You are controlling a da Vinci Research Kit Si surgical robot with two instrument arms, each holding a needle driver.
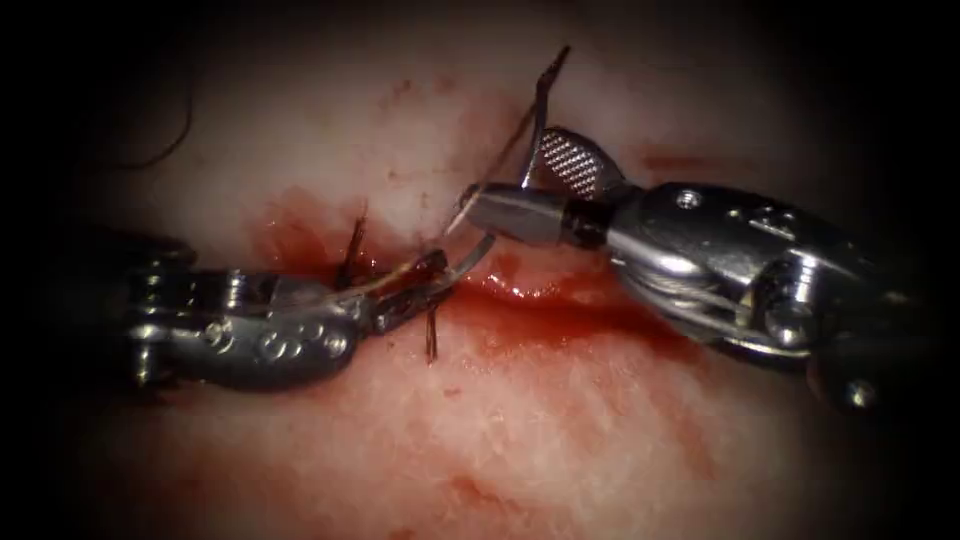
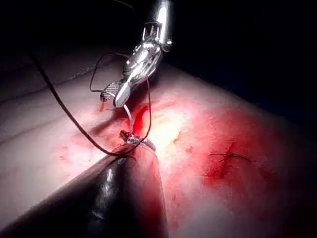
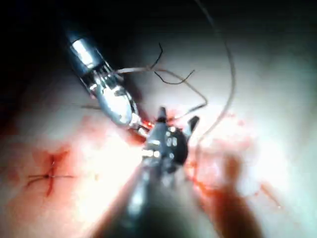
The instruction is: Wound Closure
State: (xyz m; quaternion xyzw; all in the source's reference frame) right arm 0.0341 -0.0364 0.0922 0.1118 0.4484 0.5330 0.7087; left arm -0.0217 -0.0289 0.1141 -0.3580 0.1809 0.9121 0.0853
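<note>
The curved needle (image 1: 468,258) lies over the red cut (image 1: 540,296) in the tissue (image 1: 560,440), its free end arching up to the right, out of the tissue. My left tool (image 1: 415,288) comes in from the left with its jaws shut on the needle near one end. Just above, my right tool (image 1: 505,170) stands open, one jaw's ribbed face (image 1: 570,160) turned up, its lower jaw close to the needle's free end. Dark thread (image 1: 545,95) rises past the right jaws. In the left wrist view the needle (image 2: 129,116) spans between the right tool (image 2: 115,95) and my left jaws.
Short dark thread ends (image 1: 354,240) stick up beside the left tool, on either side of the cut. Red fluid (image 1: 300,225) stains the tissue around the cut. A finished stitch (image 2: 230,158) sits further along the tissue. A long thread loop (image 2: 69,116) trails across it.
</note>
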